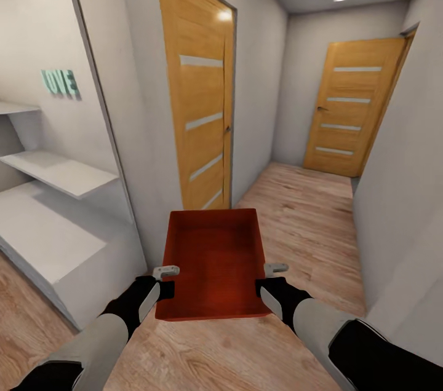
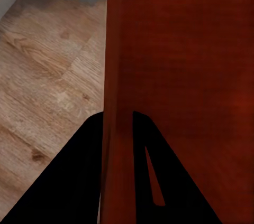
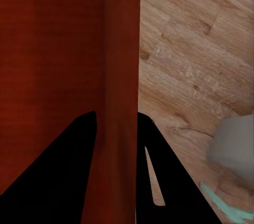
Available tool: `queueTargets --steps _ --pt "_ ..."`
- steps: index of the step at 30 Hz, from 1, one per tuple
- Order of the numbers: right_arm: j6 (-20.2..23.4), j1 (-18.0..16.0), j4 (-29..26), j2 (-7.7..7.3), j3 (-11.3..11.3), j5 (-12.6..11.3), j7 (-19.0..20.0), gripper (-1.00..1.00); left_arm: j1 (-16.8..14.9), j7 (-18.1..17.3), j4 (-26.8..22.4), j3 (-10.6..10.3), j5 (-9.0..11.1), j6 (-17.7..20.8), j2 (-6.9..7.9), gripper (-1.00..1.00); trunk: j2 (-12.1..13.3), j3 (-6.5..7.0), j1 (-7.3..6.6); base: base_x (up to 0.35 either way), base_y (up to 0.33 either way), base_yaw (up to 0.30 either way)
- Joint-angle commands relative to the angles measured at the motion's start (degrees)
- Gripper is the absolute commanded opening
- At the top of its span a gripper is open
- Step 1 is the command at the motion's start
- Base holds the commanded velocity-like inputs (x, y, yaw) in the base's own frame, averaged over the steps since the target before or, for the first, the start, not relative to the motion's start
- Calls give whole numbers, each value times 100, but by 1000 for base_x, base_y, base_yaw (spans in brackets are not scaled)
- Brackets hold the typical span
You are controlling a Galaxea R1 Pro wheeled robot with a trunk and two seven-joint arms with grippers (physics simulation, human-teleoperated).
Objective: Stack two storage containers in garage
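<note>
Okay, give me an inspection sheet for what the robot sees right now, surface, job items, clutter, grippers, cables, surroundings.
Surface: light wood-plank floor of a narrow hallway.
Job's things: one orange-red storage container, open-topped and empty, carried level above the floor.
Clutter: nothing seen.
Grippers: left gripper clamps the container's left wall; right gripper clamps its right wall.
Cables: nothing seen.
Surroundings: near wooden door on the left, far wooden door at the hall's end, white shelves with green letters at left.
</note>
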Motion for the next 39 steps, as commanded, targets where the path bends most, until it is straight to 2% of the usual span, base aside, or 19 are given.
queueTargets --steps 1,32,39 --pt "44 -8 -65 17 -28 188 -32 -100 -1 74 4 40 -104 48 -30 -100 -13 -13 7 322 0 -75" --pt "44 -8 -63 24 -28 189 -32 -100 -1 74 4 42 -103 48 -31 -100 -13 -13 7 322 0 -217" --pt "44 -8 -63 22 -28 189 -32 -100 -1 74 4 40 -99 48 -31 -100 -13 -13 7 322 0 -76"
